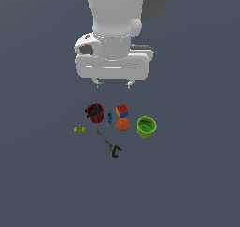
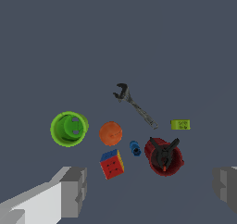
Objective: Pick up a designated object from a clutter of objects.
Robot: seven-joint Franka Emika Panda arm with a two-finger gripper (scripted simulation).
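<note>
Jaws spread wide above puzzle cube (image 1: 122, 110), which rests flat, red face up.

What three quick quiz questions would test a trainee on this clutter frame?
1. True or false: the gripper is closed on the puzzle cube.
2. Which item touches or nearly touches the cube in the exterior view: A) orange ball B) lime block C) wrench?
3. Fill in: the green cup stands with its opening facing ___.

Key: 1 false, the gripper hangs open above the items; 2 A; 3 up.
</note>
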